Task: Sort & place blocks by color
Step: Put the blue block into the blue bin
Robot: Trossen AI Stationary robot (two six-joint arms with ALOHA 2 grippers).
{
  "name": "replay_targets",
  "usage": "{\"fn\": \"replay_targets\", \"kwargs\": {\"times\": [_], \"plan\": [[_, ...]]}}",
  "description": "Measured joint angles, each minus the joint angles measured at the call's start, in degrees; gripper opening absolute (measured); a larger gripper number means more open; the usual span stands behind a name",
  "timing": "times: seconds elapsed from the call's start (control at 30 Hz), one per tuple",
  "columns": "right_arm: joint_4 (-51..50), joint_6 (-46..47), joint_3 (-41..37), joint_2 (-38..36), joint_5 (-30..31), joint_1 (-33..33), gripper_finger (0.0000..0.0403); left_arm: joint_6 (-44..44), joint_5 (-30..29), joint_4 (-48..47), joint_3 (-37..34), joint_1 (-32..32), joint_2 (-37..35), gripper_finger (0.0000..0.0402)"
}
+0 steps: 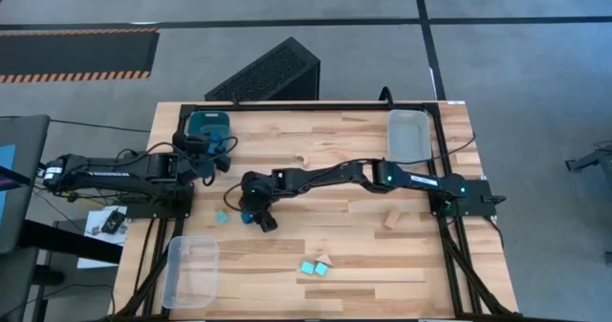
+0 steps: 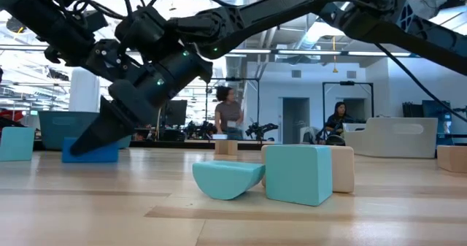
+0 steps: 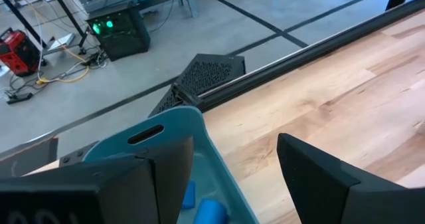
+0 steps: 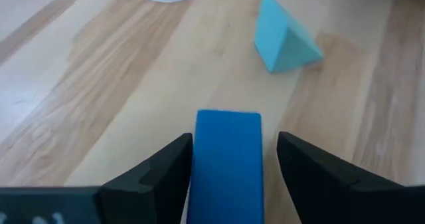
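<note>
Fingers of the right gripper (image 4: 232,161) are spread wide with a deep blue block (image 4: 226,164) lying flat on the table (image 1: 335,179) right between them, and I can't see either finger actually touching it, so it's straddled rather than gripped. A turquoise wedge block (image 4: 284,34) sits just beyond it on the wood. Over at the table's left side, the left gripper (image 3: 229,167) hangs open and empty over the teal bin (image 3: 199,127), which has blue blocks (image 3: 206,207) in it.

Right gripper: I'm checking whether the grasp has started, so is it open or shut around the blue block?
Open. In the right wrist view the right gripper straddles the blue block, with a gap on each side.
</note>
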Motion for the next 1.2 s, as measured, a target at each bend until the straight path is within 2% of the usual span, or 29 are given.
{"fn": "replay_targets", "kwargs": {"times": [0.2,0.53,0.67,0.83,1.07,1.2], "plan": [[-4.0,4.8,0.1,0.0,0.9,-0.4,0.0226,0.5,1.0,0.1,0.0,0.0,0.0,0.021],[-5.8,12.6,0.2,-0.3,1.0,-1.2,0.0129,0.7,1.7,0.1,0.0,-0.1,0.0,0.021],[-5.6,13.8,0.1,-0.3,1.3,-1.5,0.0128,0.9,2.5,0.0,0.0,-1.8,0.0,0.021],[-4.9,13.3,0.1,-0.3,7.2,-0.8,0.0128,0.8,2.7,-0.1,0.0,-5.8,0.0,0.021],[-3.1,13.8,-0.2,-0.3,10.8,0.0,0.0131,-0.5,2.7,-0.8,0.0,-12.9,0.0,0.021],[2.5,16.3,-5.5,-1.7,11.4,0.4,0.013,-4.7,2.3,-3.2,0.0,-17.0,0.0,0.021]]}}
